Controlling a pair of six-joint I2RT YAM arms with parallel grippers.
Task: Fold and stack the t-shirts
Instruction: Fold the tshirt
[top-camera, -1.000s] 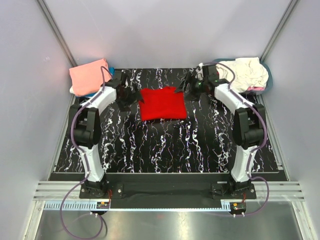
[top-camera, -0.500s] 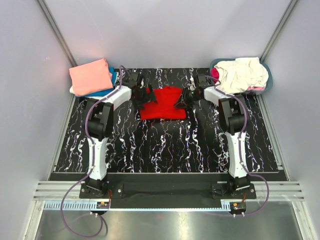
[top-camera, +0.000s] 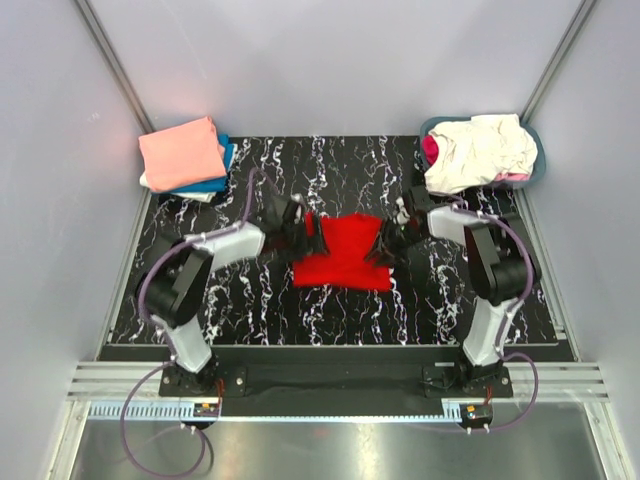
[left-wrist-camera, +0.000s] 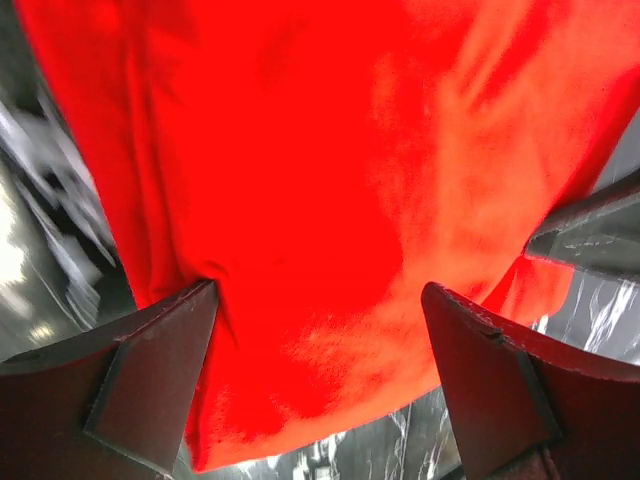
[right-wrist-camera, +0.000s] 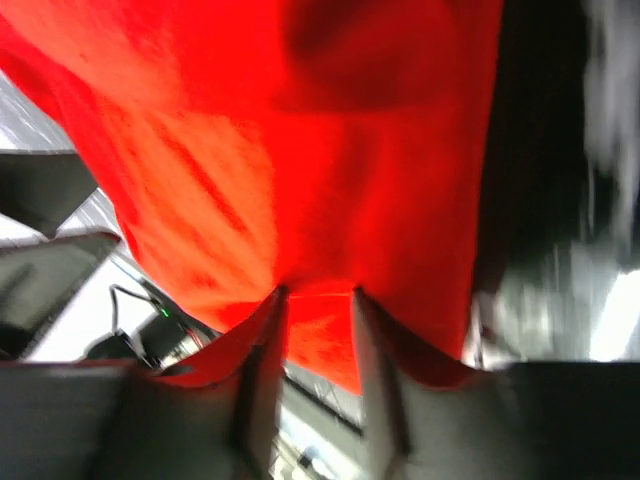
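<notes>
Since the red shirt (top-camera: 343, 252) lies folded in the middle of the table (top-camera: 330, 310), the two claws sit at its opposite side edges, probably so it can be lifted level without the folds falling open. The right claw (top-camera: 385, 245) is partly open over the red cloth, while the left claw (top-camera: 308, 237) stands wide, straddling the shirt's left edge without gripping it. The likely goal is the folded pile at the far left corner, topped by a pink shirt (top-camera: 180, 152).
</notes>
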